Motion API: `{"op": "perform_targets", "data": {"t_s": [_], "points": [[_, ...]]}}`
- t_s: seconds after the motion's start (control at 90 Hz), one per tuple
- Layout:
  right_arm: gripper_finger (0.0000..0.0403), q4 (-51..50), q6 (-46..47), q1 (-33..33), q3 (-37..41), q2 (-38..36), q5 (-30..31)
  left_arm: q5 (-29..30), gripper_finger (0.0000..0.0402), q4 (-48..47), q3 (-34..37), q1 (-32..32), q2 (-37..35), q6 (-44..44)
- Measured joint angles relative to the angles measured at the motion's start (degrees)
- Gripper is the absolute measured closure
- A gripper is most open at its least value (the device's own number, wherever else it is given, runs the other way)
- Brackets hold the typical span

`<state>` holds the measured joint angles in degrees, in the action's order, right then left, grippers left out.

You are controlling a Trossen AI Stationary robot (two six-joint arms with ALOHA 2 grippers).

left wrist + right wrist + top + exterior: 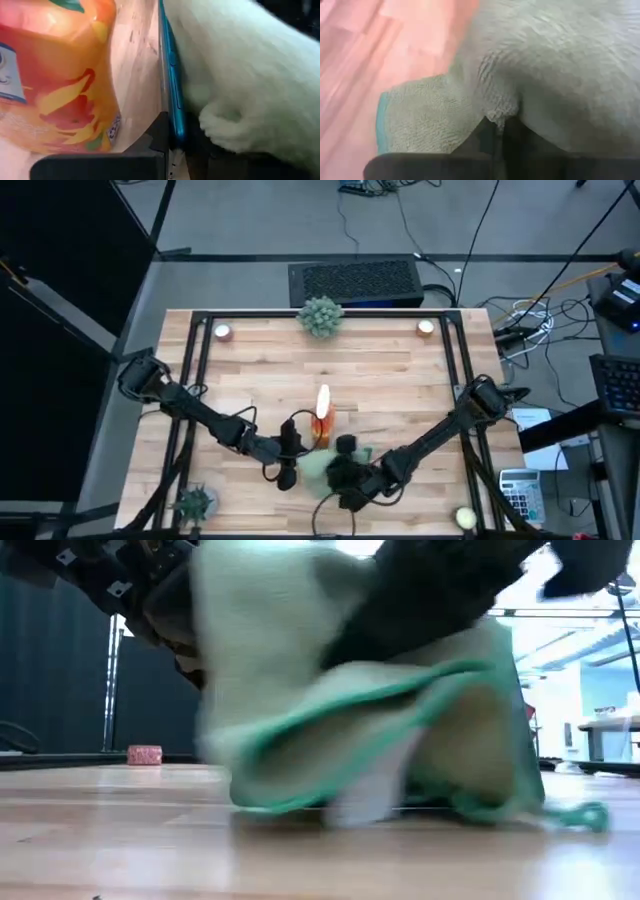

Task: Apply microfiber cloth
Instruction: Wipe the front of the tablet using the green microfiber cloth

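Low view: microfiber cloth (pixel 400 730) hides both pincers.

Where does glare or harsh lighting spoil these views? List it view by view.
High view: no glare. Low view: the microfiber cloth stands against a bright backlit room. Wrist views: no glare, and cloth fills the right one.
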<state>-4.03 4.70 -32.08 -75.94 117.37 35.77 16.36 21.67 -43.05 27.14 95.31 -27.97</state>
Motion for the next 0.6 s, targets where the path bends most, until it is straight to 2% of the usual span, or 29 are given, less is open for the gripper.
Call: {"op": "perform_targets", "data": {"t_s": [0.089,0.178,0.6], "points": [[0.0403,5.6,-2.1,1.7,0.0,2.8,-1.4,0.9,0.0386,-0.1,0.1,-0.1,0.0,0.0],[0.0403,6.1,-1.1,2.9,-0.2,4.3,-4.6,1.4,0.0386,-0.2,0.1,-0.1,0.0,-0.2],[0.0403,-9.6,3.8,1.7,-0.3,2.1,-6.3,1.0,0.0386,0.1,0.1,-0.2,0.0,0.1]]}}
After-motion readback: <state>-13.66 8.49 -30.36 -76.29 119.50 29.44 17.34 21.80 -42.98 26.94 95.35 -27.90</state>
